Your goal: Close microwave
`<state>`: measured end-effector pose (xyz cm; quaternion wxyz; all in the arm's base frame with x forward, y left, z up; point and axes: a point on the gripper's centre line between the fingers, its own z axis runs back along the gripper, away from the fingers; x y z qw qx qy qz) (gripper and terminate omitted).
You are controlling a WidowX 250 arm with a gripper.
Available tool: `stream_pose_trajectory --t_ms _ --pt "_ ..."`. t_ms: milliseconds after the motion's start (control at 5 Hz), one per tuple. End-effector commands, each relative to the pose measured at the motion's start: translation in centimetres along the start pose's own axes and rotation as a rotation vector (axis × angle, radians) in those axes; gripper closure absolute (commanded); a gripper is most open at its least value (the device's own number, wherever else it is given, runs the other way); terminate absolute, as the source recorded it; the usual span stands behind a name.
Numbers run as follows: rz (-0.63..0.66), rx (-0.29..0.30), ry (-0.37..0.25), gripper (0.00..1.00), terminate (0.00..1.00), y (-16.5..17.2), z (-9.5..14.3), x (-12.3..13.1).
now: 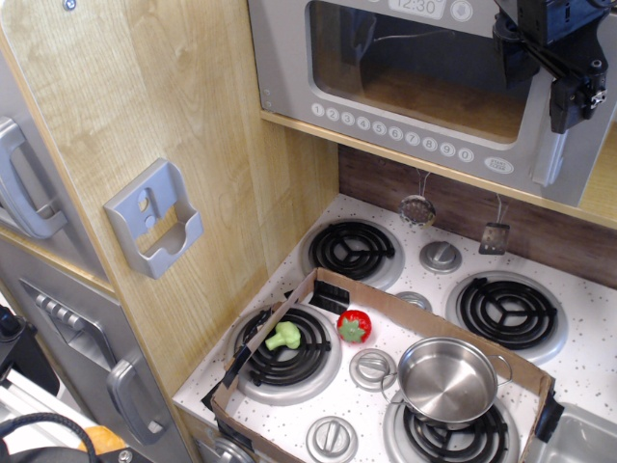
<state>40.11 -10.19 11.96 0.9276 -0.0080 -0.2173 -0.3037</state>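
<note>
The microwave [424,87] sits at the top of the view, on a wooden shelf above the stove [424,338], its wide grey door taking up most of its front. My gripper [569,101] hangs at the door's right edge, just beside the grey handle [548,154], which runs vertically down that side. I cannot tell whether my fingers [559,111] are apart or together; the black body hides the gap, and I cannot say whether they touch the handle or only hover in front of it.

I judge the door light and stiff: thin moulded plastic on a hinge, likely swinging with little resistance. The plastic looks smooth and somewhat slippery, so a flat push could slide off. The window looks like thin see-through plastic, so I would keep pressure off it. The best place to act looks like the handle or the solid frame right next to it, far from the hinge side, where a gentle push gives most leverage. How far the door stands open is hard to judge from this angle.
</note>
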Motion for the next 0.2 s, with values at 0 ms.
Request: stream_pose_trajectory --t_ms 0 --pt "-0.022 0.016 -0.044 0.00 1.00 -0.71 2.23 1.49"
